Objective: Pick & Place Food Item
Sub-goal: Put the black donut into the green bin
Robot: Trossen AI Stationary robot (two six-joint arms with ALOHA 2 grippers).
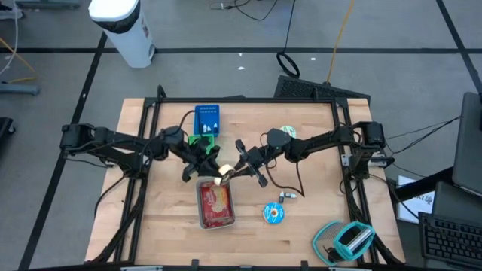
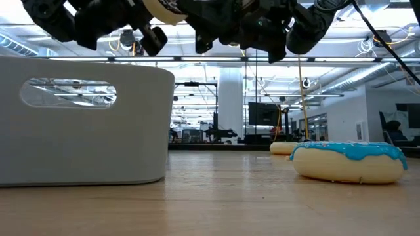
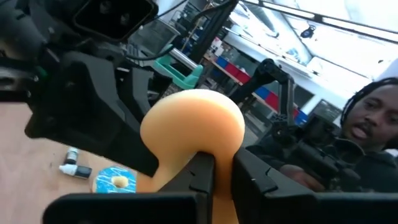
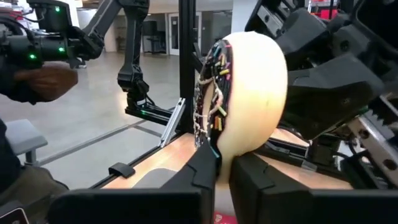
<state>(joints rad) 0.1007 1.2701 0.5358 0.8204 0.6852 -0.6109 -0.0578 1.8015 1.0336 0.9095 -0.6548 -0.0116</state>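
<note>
A tan donut with dark icing and coloured sprinkles (image 1: 224,175) hangs in the air between both arms, above the far end of a grey tray (image 1: 202,218) that holds red food. My left gripper (image 1: 211,168) comes at it from the left and my right gripper (image 1: 236,172) from the right. Both are shut on it. The donut shows plain-side in the left wrist view (image 3: 193,124) and edge-on with its sprinkles in the right wrist view (image 4: 245,93). In the low view it shows at the top (image 2: 163,8). My left gripper (image 3: 224,168) pinches the donut's rim (image 3: 208,144) between its two fingers, on the plain tan side. It comes slanting from the table's left. The donut is lifted clear above the tray. My right gripper (image 4: 224,167) pinches the donut's rim (image 4: 227,146) between its two fingers, one on the sprinkled face and one on the plain face. It comes from the table's right. The donut stands on edge, clear of the table.
A blue-iced donut (image 1: 273,213) lies right of the tray, a small bottle (image 1: 286,197) beside it. A blue box (image 1: 207,119), a green item (image 1: 202,140) and a round item (image 1: 288,132) are farther back. A teal object (image 1: 346,239) sits at the near right corner. A person (image 3: 367,124) stands on the near side of the table.
</note>
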